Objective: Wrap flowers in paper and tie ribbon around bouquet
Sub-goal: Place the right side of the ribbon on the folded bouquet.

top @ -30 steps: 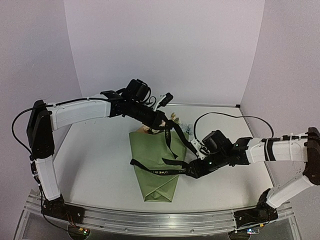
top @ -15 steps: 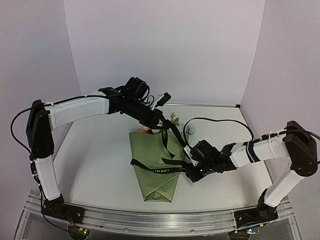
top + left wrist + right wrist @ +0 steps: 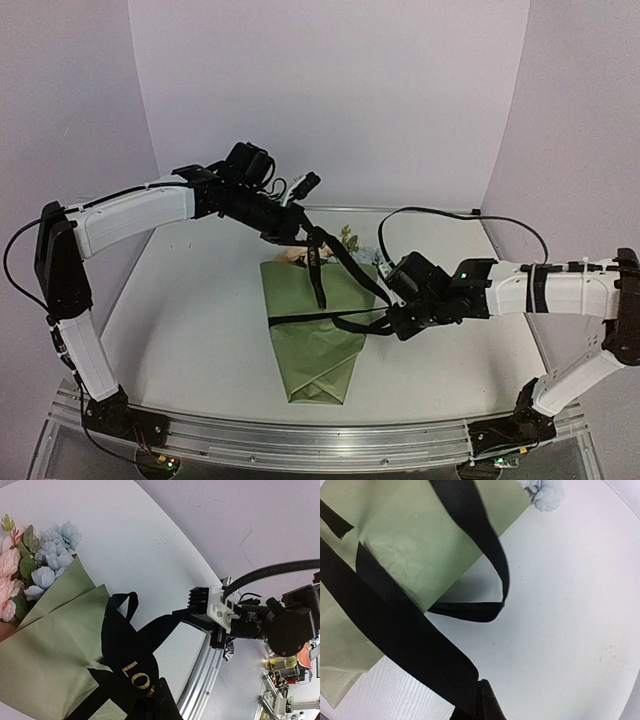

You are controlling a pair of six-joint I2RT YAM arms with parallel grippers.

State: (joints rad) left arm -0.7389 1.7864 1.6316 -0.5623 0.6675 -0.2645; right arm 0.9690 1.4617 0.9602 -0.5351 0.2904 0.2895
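The bouquet lies mid-table, an olive-green paper (image 3: 312,345) cone with pink and blue flowers (image 3: 347,240) at its far end. The black ribbon (image 3: 350,265) crosses the cone and rises in loops to both grippers. My left gripper (image 3: 306,238) hovers above the flower end, shut on the ribbon (image 3: 125,650), whose gold lettering shows just above the jaws (image 3: 156,692). My right gripper (image 3: 393,328) sits low at the cone's right edge, shut on a ribbon (image 3: 410,645) end that runs across the paper (image 3: 415,535). A blue bloom (image 3: 545,492) shows in the right wrist view.
The white table (image 3: 190,310) is bounded by pale walls at the back and both sides. An aluminium rail (image 3: 320,440) runs along the near edge. The right arm's cable (image 3: 430,212) arcs above the table behind the bouquet.
The right gripper has shut on the ribbon beside the cone and shifted slightly right. The left arm has lifted and drawn back-left, and the ribbon now stretches tauter across the paper.
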